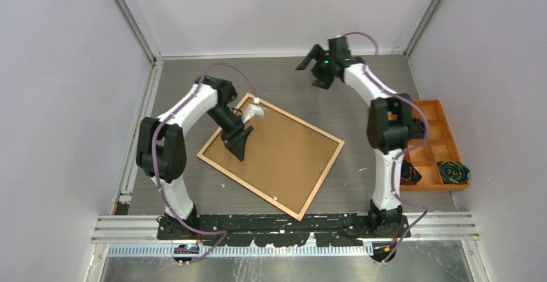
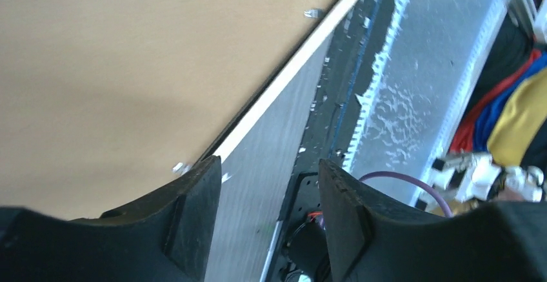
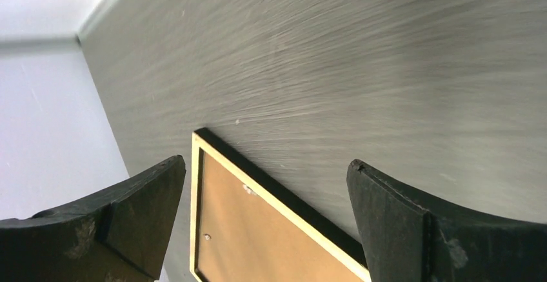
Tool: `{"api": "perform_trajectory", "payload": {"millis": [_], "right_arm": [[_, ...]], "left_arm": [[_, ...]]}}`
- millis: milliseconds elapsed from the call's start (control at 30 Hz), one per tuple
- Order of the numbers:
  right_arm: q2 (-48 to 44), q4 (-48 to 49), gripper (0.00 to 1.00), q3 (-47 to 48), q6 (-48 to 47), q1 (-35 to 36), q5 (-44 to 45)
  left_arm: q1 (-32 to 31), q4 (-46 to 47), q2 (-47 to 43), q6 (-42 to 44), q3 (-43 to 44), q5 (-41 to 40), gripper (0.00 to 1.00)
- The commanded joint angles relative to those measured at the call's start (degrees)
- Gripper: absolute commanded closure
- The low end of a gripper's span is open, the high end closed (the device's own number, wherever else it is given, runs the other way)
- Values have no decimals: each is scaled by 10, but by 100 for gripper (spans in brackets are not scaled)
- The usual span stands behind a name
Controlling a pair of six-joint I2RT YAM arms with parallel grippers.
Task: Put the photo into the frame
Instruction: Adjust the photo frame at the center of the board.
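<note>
The frame (image 1: 321, 181) lies face down on the grey table, light wood rim up, with a brown backing board (image 1: 277, 156) filling it. The photo is hidden or out of view. My left gripper (image 1: 237, 146) hovers over the frame's left part, open and holding nothing. In the left wrist view its fingers (image 2: 269, 166) straddle the frame's pale edge (image 2: 284, 79) beside the board (image 2: 129, 56). My right gripper (image 1: 311, 72) is raised at the far side of the table, open and empty. In the right wrist view, between its fingers (image 3: 268, 166), a frame corner (image 3: 277, 201) shows below.
An orange compartment tray (image 1: 445, 143) stands at the right edge with dark coiled items (image 1: 453, 172) in its near cells. Grey walls enclose the table on three sides. A black rail (image 1: 284, 227) carrying the arm bases runs along the near edge.
</note>
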Motion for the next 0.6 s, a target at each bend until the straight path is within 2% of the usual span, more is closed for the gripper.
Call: {"api": "perform_trajectory", "payload": {"millis": [0, 200, 267, 367, 567], "right_arm": [[-170, -1, 0, -117, -14, -21, 59], [-375, 5, 0, -384, 16, -22, 89], [-447, -9, 0, -459, 23, -21, 92], [-559, -37, 0, -561, 35, -22, 88], [-701, -121, 0, -666, 58, -22, 72]], "left_arm": [[103, -56, -2, 18, 94, -16, 44], [256, 38, 94, -103, 195, -83, 64], [289, 57, 125, -125, 210, -90, 67], [315, 77, 148, -139, 206, -90, 69], [321, 107, 150, -136, 142, -66, 71]]}}
